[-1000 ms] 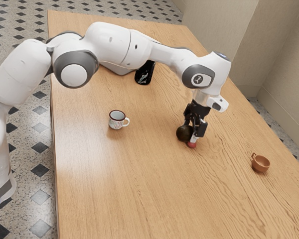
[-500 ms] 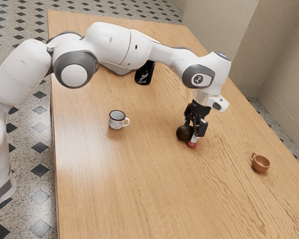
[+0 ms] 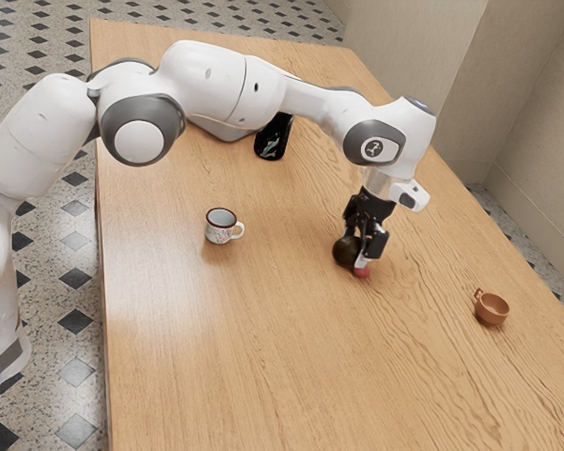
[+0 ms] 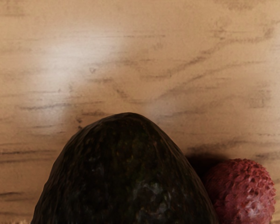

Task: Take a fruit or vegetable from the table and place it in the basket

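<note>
At the exterior view's near right, a brown cup (image 3: 492, 310) is set on the counter (image 3: 226, 357). Farther in, a lychee (image 3: 362, 272) and avocado (image 3: 344, 252) are seen beneath the gripper (image 3: 358, 254); its grip cannot be told. Farther left, a mug (image 3: 220, 228) is seen; beyond, a black object (image 3: 272, 141).

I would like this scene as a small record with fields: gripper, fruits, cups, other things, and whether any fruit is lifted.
gripper: low over the table, at the avocado
avocado: dark, directly under the gripper
lychee: red, bumpy, close beside the avocado
white mug: upright, dark rim
brown cup: upright, toward the exterior view's right
other things: black item with white marking; gray item, partly behind the arm
fruit lifted: no
</note>
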